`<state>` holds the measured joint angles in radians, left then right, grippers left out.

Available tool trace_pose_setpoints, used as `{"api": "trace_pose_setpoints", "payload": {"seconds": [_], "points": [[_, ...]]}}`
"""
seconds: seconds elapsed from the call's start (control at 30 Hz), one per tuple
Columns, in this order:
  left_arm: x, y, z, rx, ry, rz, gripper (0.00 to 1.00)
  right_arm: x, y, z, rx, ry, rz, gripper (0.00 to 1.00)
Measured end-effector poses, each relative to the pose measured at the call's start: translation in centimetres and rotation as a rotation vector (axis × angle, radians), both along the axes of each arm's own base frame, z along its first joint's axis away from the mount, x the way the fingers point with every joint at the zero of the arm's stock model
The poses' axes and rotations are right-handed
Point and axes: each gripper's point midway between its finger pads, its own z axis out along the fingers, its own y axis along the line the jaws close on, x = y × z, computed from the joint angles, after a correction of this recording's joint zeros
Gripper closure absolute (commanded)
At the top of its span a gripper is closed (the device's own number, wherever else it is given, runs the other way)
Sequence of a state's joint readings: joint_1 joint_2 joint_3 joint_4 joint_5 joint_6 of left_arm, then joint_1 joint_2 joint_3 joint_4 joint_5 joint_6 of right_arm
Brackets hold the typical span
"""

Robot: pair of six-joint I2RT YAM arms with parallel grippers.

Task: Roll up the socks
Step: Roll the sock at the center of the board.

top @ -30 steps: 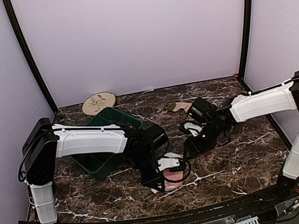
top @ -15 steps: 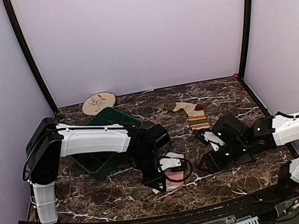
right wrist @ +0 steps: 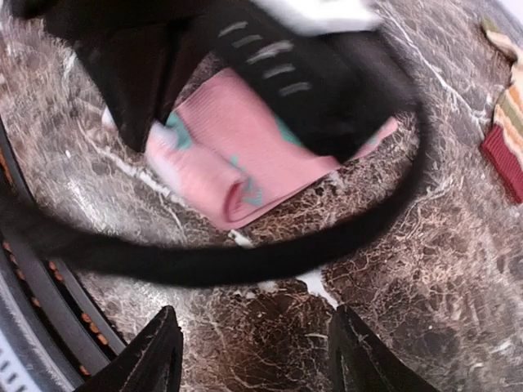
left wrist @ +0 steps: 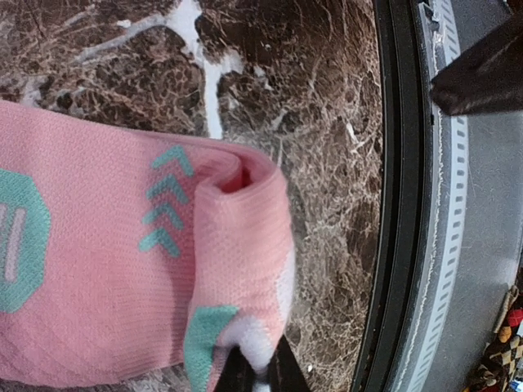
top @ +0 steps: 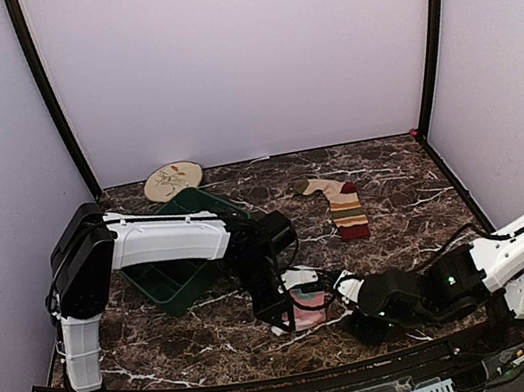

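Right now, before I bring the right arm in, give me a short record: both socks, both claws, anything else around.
pink fabric sock with mint-green marks: near front edge, one end folded over into a first roll
left claw: shut on that folded end
right claw: open, empty, over bare marble, short of the pink sock
tan sock with brown, red and cream stripes: flat, farther back, untouched
dark green plastic bin: left side
round cream plate: back left corner

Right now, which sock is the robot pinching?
The pink sock with green marks: the left gripper is shut on its folded-over end. The striped sock lies flat farther back, with nothing touching it.
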<state>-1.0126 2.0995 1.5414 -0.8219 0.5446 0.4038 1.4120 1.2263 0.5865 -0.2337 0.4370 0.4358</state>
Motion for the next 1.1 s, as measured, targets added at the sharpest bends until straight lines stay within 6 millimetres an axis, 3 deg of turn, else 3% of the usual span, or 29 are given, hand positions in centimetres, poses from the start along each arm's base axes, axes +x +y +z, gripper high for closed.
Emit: {"api": "trace_pose_setpoints", "payload": {"seconds": [0.23,0.47,0.6,0.83,1.1], "points": [[0.8,-0.4,0.2,-0.021,0.043,0.024,0.96,-2.3,2.3,-0.8,-0.154,-0.22,0.094,0.41],[0.4,-0.3,-0.4,-0.012,0.079,0.024,0.96,-3.7,4.2,-0.8,-0.266,-0.409,0.162,0.41],[0.3,-0.4,-0.3,-0.015,0.088,0.024,0.96,-4.3,4.6,-1.7,-0.345,-0.49,0.209,0.38],[0.0,-0.4,-0.4,-0.016,0.104,0.023,0.95,-3.6,4.7,-2.2,-0.437,-0.57,0.265,0.33],[-0.2,-0.5,-0.6,-0.016,0.128,0.024,0.94,-0.7,4.9,-2.2,-0.496,-0.591,0.283,0.29]]}}
